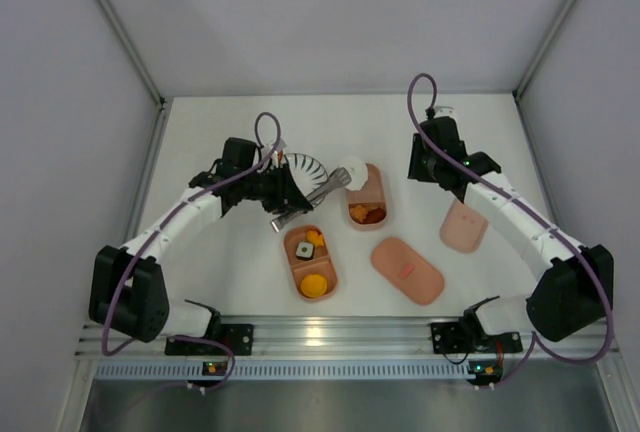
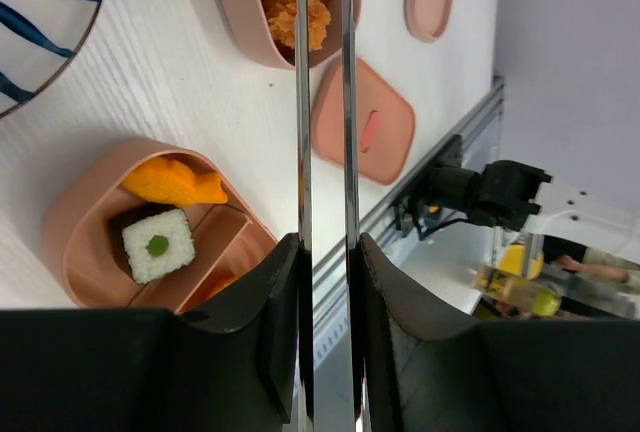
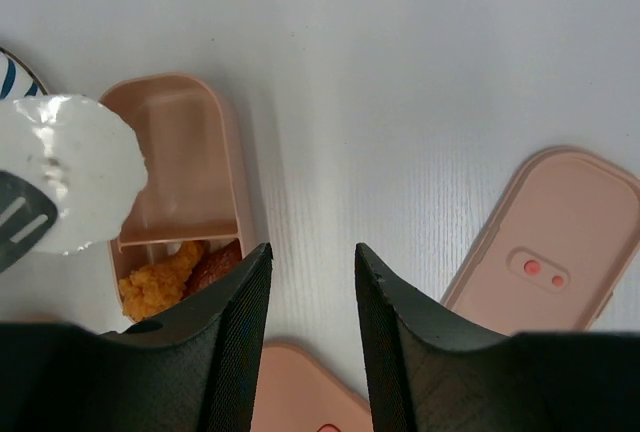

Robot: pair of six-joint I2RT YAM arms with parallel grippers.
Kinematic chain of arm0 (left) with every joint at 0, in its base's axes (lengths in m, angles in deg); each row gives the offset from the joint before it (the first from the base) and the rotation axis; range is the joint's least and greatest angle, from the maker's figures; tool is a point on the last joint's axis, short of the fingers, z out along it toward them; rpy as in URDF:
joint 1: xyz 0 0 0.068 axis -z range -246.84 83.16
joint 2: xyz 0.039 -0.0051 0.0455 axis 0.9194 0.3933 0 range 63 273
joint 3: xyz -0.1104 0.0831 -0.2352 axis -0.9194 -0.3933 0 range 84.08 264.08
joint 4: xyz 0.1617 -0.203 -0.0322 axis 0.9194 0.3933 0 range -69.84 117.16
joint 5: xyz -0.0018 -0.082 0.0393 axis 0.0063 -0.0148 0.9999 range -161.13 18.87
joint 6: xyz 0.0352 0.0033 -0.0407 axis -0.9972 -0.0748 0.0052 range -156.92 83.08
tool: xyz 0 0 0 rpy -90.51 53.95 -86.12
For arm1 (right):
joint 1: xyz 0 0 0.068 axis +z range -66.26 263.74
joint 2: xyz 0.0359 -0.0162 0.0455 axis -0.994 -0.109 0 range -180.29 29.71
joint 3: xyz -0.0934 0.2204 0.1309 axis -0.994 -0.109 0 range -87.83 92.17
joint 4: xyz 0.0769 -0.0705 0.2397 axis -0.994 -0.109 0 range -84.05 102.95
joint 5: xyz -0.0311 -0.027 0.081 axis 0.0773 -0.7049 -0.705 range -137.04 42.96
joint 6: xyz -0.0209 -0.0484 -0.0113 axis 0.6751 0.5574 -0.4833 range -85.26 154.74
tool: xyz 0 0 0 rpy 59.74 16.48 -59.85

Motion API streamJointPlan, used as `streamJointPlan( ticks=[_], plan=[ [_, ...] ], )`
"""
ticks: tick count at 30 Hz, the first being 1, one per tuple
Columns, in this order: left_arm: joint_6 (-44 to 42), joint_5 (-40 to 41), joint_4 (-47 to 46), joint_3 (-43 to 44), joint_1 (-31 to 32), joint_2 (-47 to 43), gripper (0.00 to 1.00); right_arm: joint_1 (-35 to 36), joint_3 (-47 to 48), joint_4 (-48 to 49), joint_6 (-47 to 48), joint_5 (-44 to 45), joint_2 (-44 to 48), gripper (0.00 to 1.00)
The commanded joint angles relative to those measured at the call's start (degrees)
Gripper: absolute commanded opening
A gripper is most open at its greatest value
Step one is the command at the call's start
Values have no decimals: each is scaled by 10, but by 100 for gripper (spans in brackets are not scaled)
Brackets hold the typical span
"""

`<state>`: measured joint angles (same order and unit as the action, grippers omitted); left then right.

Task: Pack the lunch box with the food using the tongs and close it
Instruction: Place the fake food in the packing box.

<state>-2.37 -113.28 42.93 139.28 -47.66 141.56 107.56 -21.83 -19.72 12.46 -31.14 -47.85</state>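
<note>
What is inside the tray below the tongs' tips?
One compartment of the tray holds a crumbed orange piece and a dark brown piece; the other looks bare. The white piece in the tongs and the right gripper cover its edges.

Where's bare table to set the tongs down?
The far strip of table behind the plate and far tray is bare, as is the patch left of the near tray. Crowded: the middle, where both trays, the marked lid and spotted lid sit close together.
</note>
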Motion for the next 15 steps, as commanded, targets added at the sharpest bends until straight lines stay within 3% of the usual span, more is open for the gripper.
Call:
streamJointPlan(
  ticks=[1, 10, 15],
  plan=[
    [-67, 75, 49, 61, 23, 5, 1, -5, -3, -20, -5, 23, 30, 38],
    [-148, 260, 161, 185, 97, 52, 0, -5, -3, -34, -7, 35, 51, 38],
    [-172, 305, 181, 241, 121, 71, 0, -5, -5, -40, -11, 39, 65, 38]
  ],
)
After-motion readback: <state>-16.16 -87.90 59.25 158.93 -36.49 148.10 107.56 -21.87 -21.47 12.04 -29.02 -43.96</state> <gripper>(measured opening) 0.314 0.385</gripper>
